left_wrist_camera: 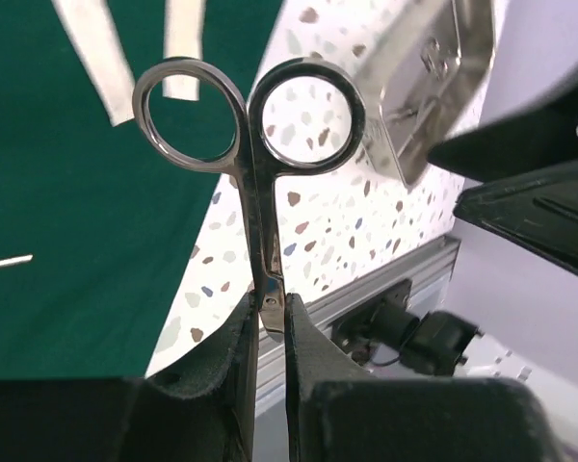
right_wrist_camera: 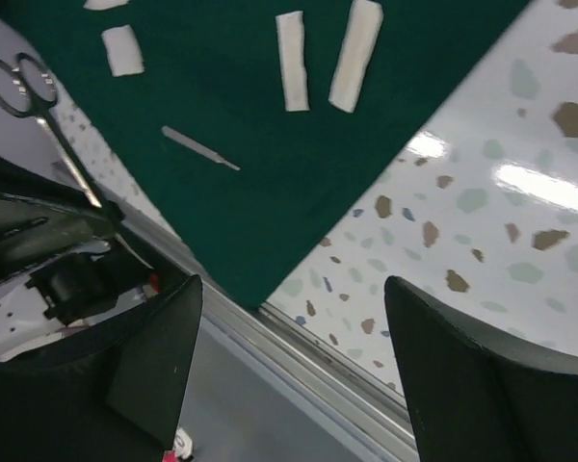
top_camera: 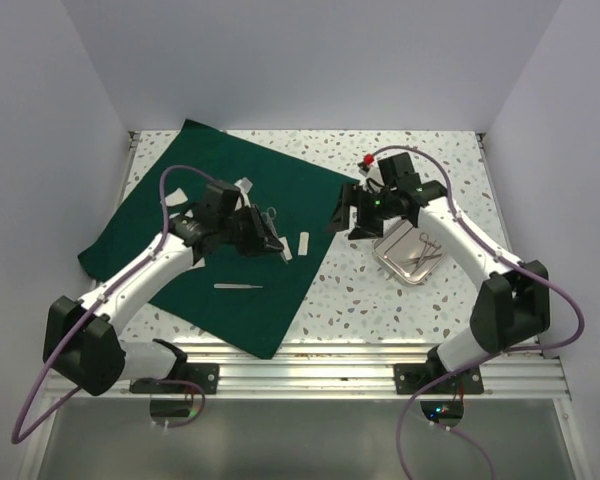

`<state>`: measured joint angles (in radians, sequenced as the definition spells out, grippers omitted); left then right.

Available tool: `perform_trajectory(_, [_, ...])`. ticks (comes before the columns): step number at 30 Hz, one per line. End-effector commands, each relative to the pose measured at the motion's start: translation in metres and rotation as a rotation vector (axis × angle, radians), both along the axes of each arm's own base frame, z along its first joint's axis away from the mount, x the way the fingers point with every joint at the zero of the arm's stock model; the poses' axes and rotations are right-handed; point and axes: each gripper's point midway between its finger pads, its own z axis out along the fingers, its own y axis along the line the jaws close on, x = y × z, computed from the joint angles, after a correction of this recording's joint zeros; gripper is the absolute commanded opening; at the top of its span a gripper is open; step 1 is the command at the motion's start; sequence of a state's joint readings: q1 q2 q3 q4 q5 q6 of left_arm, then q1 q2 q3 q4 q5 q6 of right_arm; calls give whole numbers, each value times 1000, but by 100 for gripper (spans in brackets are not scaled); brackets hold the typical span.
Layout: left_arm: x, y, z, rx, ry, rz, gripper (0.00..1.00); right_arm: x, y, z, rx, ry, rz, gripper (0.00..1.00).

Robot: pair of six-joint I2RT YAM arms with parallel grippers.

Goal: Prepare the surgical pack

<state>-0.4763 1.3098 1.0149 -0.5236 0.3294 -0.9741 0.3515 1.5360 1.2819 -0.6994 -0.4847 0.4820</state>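
The surgical pack's dark green cloth (top_camera: 215,215) lies spread flat on the left of the table. Above its right part, my left gripper (top_camera: 263,238) (left_wrist_camera: 270,310) is shut on the blade end of steel scissors (left_wrist_camera: 258,202), whose finger rings point away from it. White strips (top_camera: 305,243) (right_wrist_camera: 291,60) and a slim steel instrument (top_camera: 238,286) (right_wrist_camera: 200,149) rest on the cloth. My right gripper (top_camera: 340,212) (right_wrist_camera: 289,289) hangs open and empty over the speckled tabletop, between the cloth's edge and the steel tray (top_camera: 392,262), which holds more instruments (top_camera: 427,250).
A small red object (top_camera: 366,159) is part of the right arm, near its gripper. An aluminium rail (top_camera: 360,355) runs along the near edge. White walls close in the left, right and back sides.
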Motion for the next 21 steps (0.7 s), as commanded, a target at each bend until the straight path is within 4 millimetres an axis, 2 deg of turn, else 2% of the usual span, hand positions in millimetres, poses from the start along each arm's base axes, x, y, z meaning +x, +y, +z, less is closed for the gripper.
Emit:
perform_trajectory(1, [-14,-20,17,-42,-196,-253,0,-6,54,39,221,-59,102,80])
perform_trajectory(4, [-28,-27,21,-58,-218,-333,0,-13,79,42,221,-56,136,81])
perform_trajectory(7, [-31,-26,25,-50,-229,-352,0,-16,98,43,218,-71,154,81])
perform_trajectory(11, [-33,-27,35,-55,-252,-366,0,-25,121,35,217,-45,171,74])
perform_trajectory(16, [-38,-28,37,-62,-247,-388,0,-27,135,33,214,-45,169,68])
perform_trajectory(21, [-37,-31,45,-76,-265,-395,0,-26,146,29,225,-32,165,56])
